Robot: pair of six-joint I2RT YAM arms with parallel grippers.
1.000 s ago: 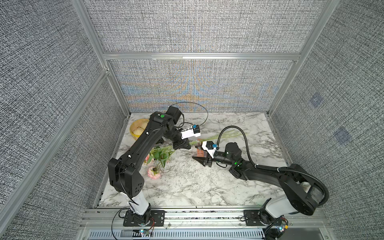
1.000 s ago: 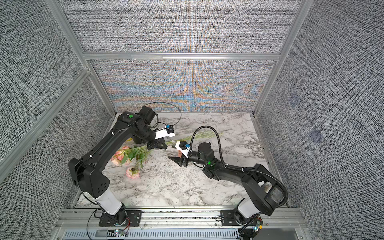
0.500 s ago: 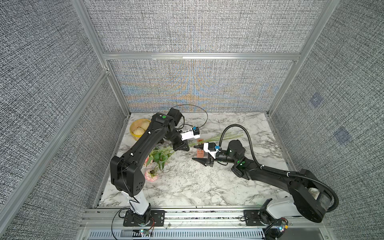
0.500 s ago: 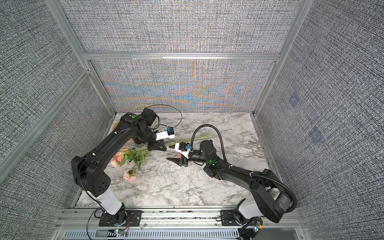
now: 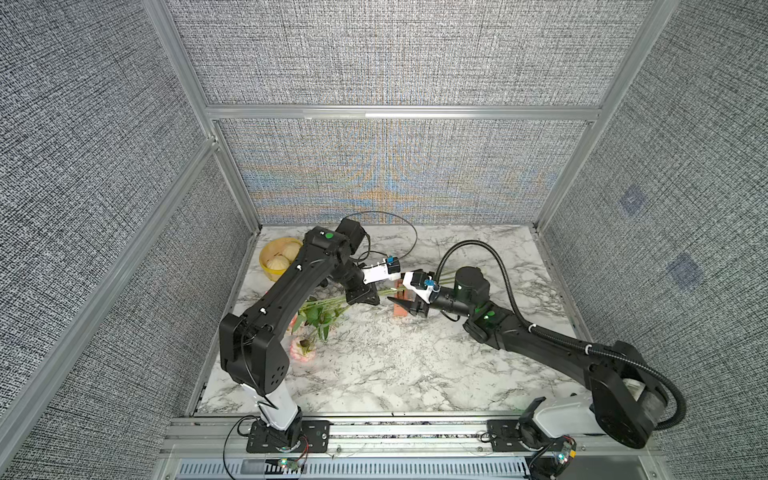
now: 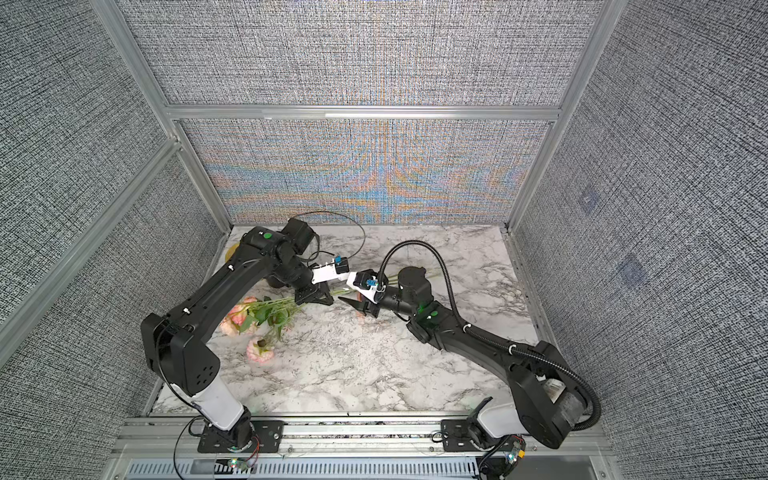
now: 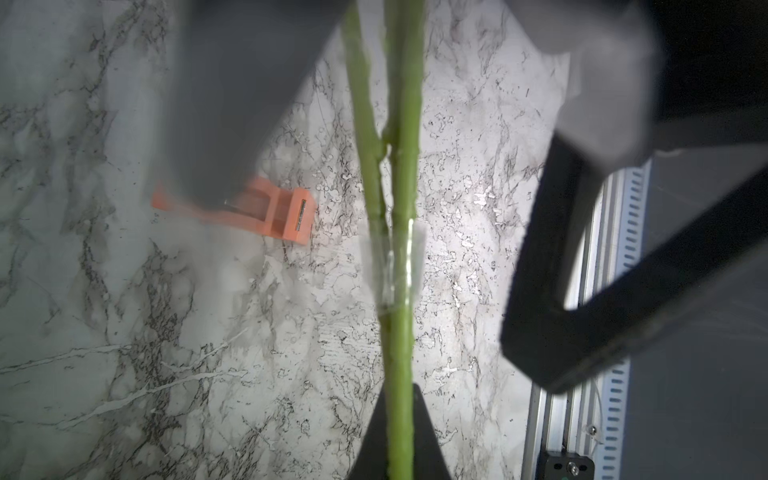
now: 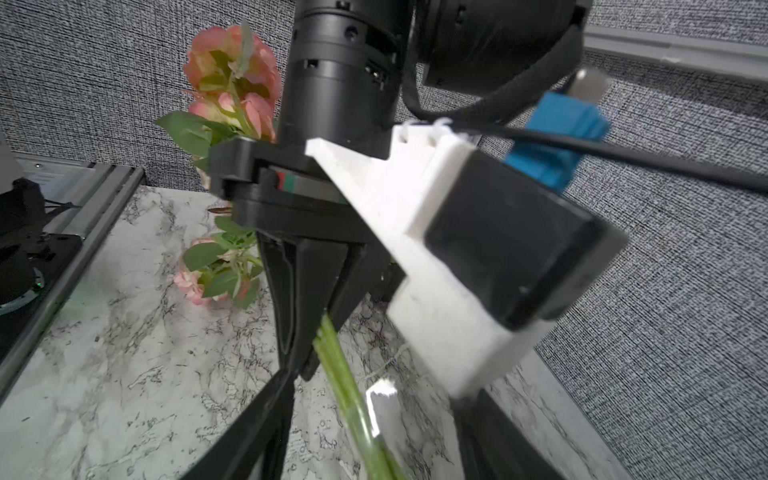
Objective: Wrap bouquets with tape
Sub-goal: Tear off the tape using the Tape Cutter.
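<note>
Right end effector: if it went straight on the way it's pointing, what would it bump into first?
Most likely the left end effector, which is shut on the bouquet stems. The stems run between the right end effector's open fingers, so nothing else seems to lie between, though depth is hard to judge.

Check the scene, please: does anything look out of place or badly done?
The clear tape piece on the bouquet stems looks loose: its edges stick out as flaps and are not pressed flat. One pink flower also lies apart from the other blooms.
</note>
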